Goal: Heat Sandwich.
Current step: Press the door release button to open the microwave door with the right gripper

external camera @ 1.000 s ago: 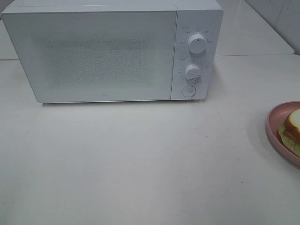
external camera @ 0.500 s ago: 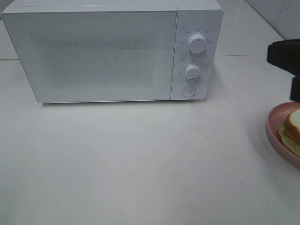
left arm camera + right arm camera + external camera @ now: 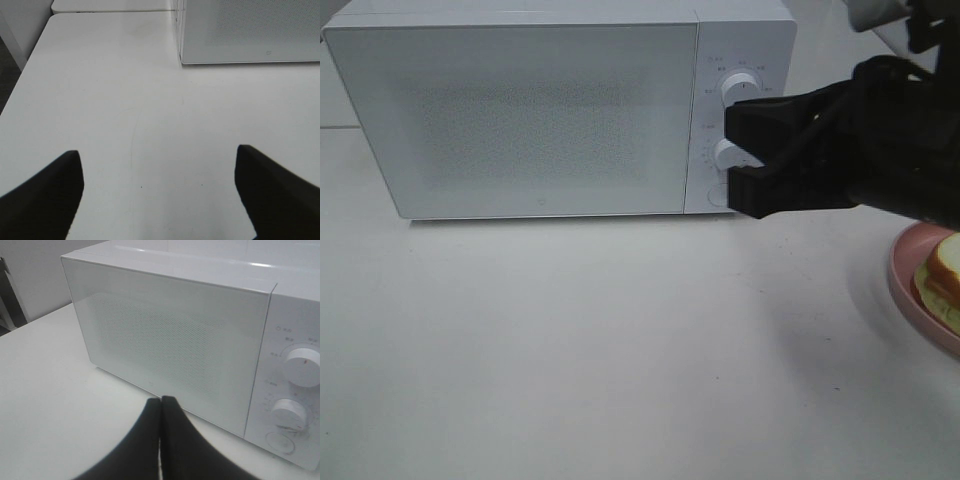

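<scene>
The sandwich (image 3: 945, 270), white bread with a yellow-green filling, lies on a pink plate (image 3: 905, 262) at the table's right edge, partly cut off by the frame. The white microwave (image 3: 520, 110) stands at the back with its door closed. My right arm (image 3: 880, 140) hangs blurred and dark in front of the microwave's control panel, above the plate. In the right wrist view my right gripper (image 3: 161, 407) is shut with nothing in it, its tips pointing at the foot of the door (image 3: 170, 340). My left gripper (image 3: 160, 200) is open over bare table, holding nothing.
Two white knobs (image 3: 301, 360) (image 3: 286, 413) and a round button (image 3: 280, 442) sit on the microwave's right panel. The microwave's left corner (image 3: 182, 55) stands ahead of the left gripper. The white table (image 3: 620, 340) stretches in front.
The right arm has swung in from the right edge of the high view and now covers the control panel. Sandwich, plate and microwave have not moved.
</scene>
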You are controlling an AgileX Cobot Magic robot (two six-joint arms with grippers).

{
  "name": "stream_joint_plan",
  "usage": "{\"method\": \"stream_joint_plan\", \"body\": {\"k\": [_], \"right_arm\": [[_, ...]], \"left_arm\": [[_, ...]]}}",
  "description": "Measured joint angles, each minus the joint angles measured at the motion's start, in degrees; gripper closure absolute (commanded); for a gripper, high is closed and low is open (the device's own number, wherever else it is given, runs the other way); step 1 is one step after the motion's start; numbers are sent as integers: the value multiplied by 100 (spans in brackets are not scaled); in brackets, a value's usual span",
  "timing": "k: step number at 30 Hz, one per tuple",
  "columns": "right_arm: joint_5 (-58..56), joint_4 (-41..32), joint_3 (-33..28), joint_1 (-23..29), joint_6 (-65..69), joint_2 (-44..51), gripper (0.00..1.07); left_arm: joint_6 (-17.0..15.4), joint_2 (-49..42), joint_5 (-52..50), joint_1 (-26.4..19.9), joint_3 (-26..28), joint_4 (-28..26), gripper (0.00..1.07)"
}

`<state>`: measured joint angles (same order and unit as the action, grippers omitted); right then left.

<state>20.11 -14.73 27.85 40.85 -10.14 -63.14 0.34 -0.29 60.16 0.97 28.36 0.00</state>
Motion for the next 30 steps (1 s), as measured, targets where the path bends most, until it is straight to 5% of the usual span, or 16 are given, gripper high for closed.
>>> {"method": "stream_joint_plan", "body": {"k": [12,30], "right_arm": [[1249,143,0,304,848,-1249,107],[2865,-705,11,315,2011,-2704,107]], "left_arm": [[0,0,0,0,0,0,30],[0,0,0,0,0,0,30]]}}
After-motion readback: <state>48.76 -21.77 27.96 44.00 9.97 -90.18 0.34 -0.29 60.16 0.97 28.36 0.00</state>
